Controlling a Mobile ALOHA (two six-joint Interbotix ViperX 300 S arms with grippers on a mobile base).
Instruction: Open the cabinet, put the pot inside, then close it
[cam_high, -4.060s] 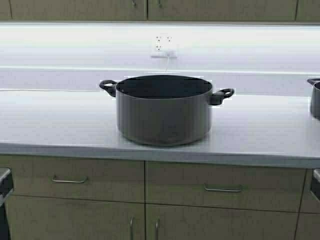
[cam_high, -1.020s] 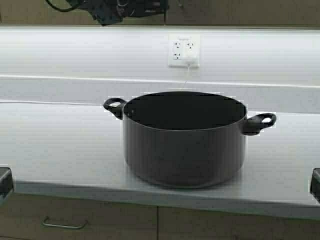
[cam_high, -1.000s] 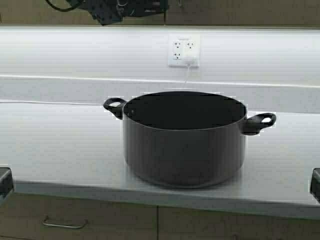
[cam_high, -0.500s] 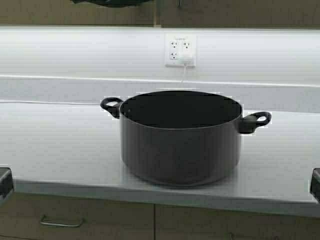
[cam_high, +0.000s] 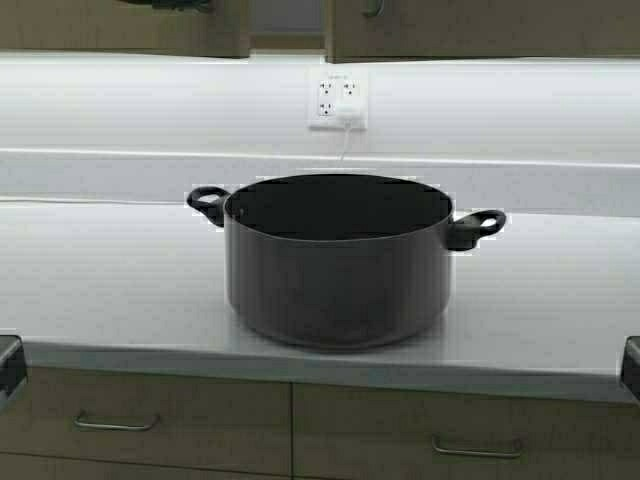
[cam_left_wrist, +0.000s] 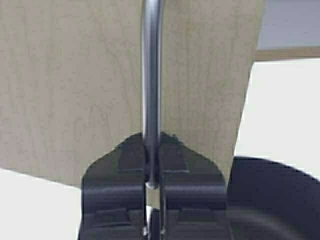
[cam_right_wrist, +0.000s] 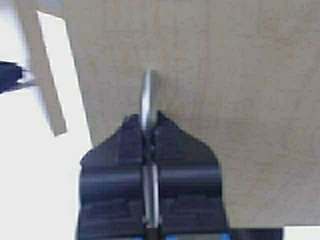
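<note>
Overhead cabinet (cam_high: 440, 25) doors parting above pot (cam_high: 338, 260); left gripper (cam_left_wrist: 152, 172), right gripper (cam_right_wrist: 148, 145) each clamping vertical door handle (cam_left_wrist: 151, 75).

a white wall outlet (cam_high: 337, 98) (one plug in) above the countertop (cam_high: 110, 290).

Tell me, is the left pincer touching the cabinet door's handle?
Touching. The left wrist view shows the left pincer shut on the metal bar handle of the cabinet door, with the bar squeezed between its fingers.
</note>
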